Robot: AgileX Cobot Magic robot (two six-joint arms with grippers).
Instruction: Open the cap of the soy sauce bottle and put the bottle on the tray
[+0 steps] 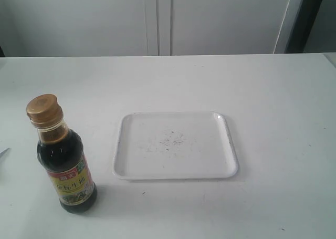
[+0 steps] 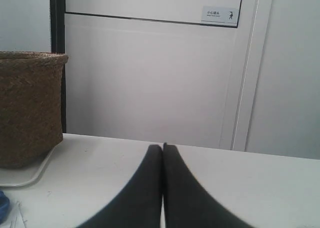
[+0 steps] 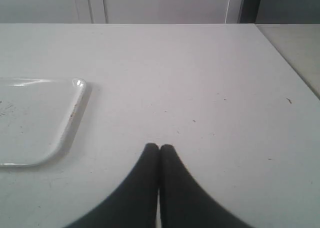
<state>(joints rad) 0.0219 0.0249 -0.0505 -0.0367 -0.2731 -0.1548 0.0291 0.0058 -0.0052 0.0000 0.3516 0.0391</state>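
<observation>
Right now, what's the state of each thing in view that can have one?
soy sauce bottle: upright on the table, beside the tray, not on it
cap: closed
tray: flat on the table, nothing on it
left end effector: shut, holding nothing
right end effector: shut, holding nothing

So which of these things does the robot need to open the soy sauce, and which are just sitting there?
Needed for the job:
- soy sauce bottle
- cap, on the bottle and closed
- tray, with nothing on it

Just lying about:
- woven basket
- small blue thing near the basket, cut off at the picture's edge, so I cannot tell what it is
</observation>
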